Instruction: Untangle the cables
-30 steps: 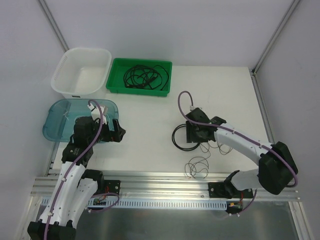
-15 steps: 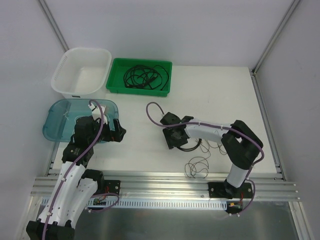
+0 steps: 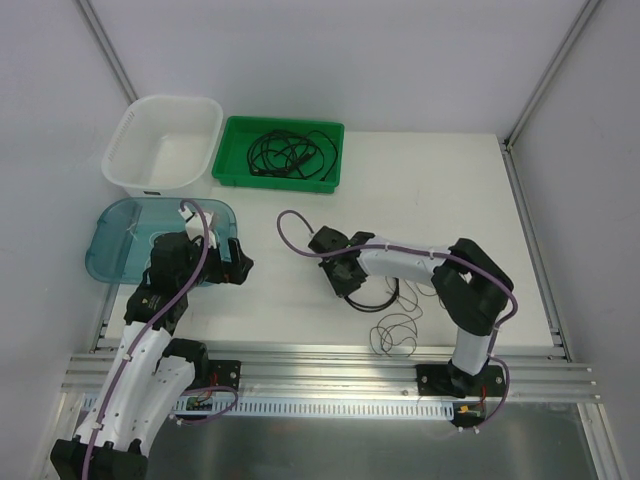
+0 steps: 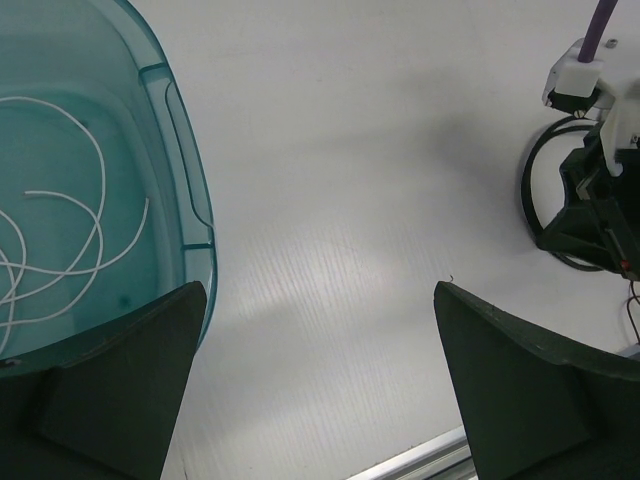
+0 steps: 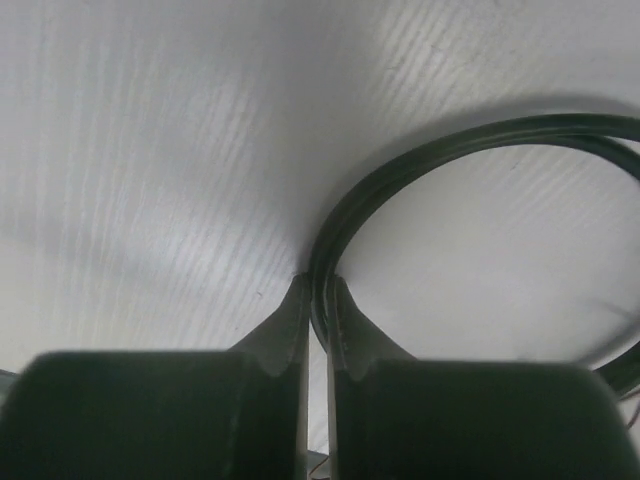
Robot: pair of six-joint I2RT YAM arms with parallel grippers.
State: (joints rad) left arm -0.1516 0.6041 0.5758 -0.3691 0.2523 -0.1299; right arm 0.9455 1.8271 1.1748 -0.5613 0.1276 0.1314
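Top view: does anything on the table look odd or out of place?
Nothing looks spilled or damaged. Only the thin dark wire stands out: it lies in loose loops at the near edge of the table, by the rail, while the right gripper pinches the black cable.

The top external camera looks steeply down from above and behind the arm bases and takes in the whole white desk [image 3: 440, 190]. The left wrist camera looks down from mid height, between the wide-spread fingers of the left claw [image 4: 315, 300], toward the right claw [image 3: 345, 278]. The right wrist camera sits almost on the desk, close behind its own pinched fingers. All three views show the black cable [image 5: 400, 165].
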